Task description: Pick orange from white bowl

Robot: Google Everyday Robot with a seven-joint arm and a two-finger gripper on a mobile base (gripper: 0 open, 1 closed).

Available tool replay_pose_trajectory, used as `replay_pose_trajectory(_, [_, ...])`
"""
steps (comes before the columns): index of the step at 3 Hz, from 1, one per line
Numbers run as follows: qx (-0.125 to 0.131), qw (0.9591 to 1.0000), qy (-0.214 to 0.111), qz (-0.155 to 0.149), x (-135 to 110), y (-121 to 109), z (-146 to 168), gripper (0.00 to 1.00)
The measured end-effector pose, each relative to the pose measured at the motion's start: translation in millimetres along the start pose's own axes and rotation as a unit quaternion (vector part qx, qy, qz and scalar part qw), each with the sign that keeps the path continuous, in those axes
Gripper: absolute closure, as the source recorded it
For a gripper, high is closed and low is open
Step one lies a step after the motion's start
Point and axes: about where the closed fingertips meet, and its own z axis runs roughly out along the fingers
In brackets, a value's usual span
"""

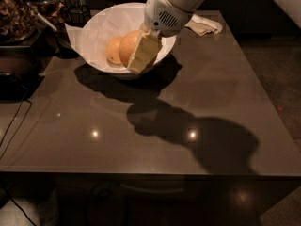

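The white bowl [91, 36], lined with crumpled white paper, stands at the back left of the dark table. Two orange fruits lie in it side by side. The orange [129, 44] is the right one, pressed against my gripper's cream finger [144, 52]. The other fruit [113, 51] lies just left of it. My gripper [133, 56] reaches down into the bowl from the upper right and is shut on the orange. Its far finger is hidden behind the fruit.
A crumpled napkin [203, 25] lies at the table's back right. A container of brown pieces [16, 13] and dark clutter stand to the left of the bowl. A cable [14, 121] hangs off the left edge. The dark glossy table [197, 98] spreads toward the front.
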Motion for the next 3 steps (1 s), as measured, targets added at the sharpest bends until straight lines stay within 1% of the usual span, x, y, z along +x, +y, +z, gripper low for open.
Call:
replay_pose_trajectory(1, [0.0, 0.9999, -0.011, -0.002, -4, 27, -12, 1.0])
replay_pose_trajectory(2, [-0.002, 0.9998, -0.022, 0.003, -3, 57, -27, 1.0])
replay_pose_trajectory(3, [-0.002, 0.9998, -0.022, 0.003, -3, 57, -27, 1.0])
